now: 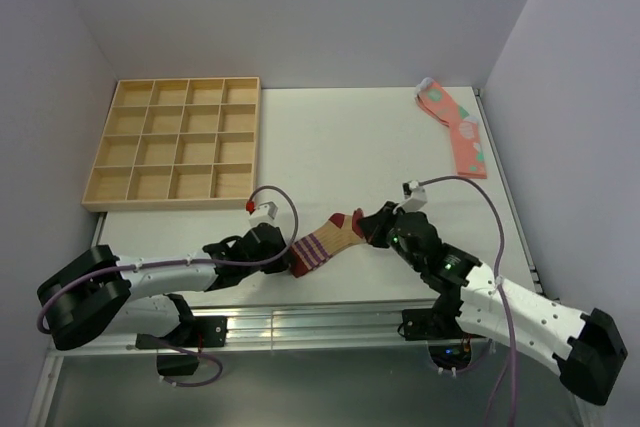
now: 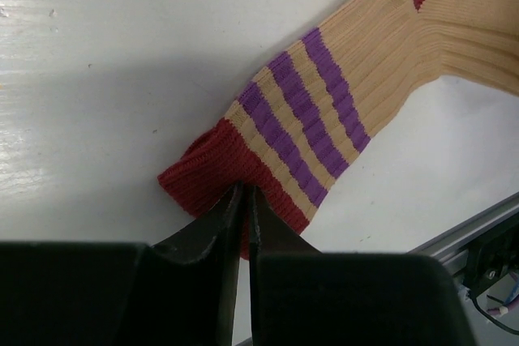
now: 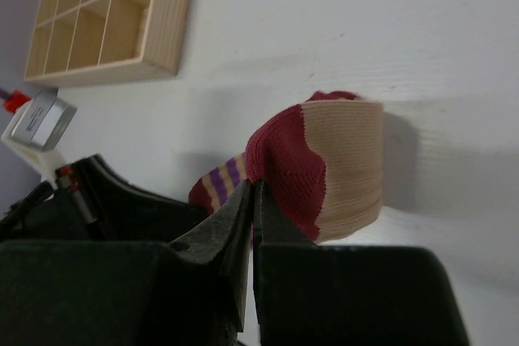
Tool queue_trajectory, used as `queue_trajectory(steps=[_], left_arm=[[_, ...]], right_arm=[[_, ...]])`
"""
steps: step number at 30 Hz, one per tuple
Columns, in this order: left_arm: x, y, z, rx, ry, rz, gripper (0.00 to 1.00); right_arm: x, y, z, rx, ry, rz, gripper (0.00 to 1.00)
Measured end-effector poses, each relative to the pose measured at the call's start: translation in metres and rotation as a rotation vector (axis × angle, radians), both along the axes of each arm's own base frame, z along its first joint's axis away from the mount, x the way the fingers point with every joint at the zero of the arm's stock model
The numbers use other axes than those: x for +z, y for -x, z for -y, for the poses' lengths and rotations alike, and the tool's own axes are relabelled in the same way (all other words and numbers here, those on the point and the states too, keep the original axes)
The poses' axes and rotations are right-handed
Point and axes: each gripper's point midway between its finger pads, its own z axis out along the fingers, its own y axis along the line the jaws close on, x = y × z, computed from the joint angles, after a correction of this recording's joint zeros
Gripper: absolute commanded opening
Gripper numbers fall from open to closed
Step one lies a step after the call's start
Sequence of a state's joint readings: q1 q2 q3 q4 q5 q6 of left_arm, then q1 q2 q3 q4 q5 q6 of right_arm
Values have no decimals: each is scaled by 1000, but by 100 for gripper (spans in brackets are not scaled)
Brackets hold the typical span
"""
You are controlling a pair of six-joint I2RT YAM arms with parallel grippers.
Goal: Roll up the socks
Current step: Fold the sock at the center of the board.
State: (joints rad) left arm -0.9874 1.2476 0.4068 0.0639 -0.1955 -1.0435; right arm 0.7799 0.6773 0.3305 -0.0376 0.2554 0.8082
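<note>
The sock is tan with a dark red toe and a red cuff under purple stripes. It lies near the table's front edge, stretched between both grippers. My left gripper is shut on the red cuff, and in the left wrist view its tips pinch the cuff's edge of the sock. My right gripper is shut on the other end. In the right wrist view its tips nip the dark red part of the sock, which is lifted and folded over above the table.
A wooden tray with several compartments stands at the back left and shows also in the right wrist view. Salmon-pink spotted socks lie at the back right. A metal rail runs along the near edge.
</note>
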Motion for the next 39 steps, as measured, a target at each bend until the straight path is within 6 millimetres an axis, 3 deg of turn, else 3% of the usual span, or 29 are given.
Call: queue_trajectory(steps=[8, 15, 31, 39], left_arm=[[-1, -2, 4, 13, 14, 2, 13], [0, -3, 4, 15, 17, 4, 13], [6, -4, 1, 28, 24, 22, 11], [0, -4, -7, 51, -14, 14, 9]], right_arm=[[12, 13, -71, 145, 66, 6, 0], [-3, 24, -122, 233, 138, -15, 0], [-50, 41, -150, 302, 198, -85, 0], [-55, 48, -159, 327, 178, -100, 0]])
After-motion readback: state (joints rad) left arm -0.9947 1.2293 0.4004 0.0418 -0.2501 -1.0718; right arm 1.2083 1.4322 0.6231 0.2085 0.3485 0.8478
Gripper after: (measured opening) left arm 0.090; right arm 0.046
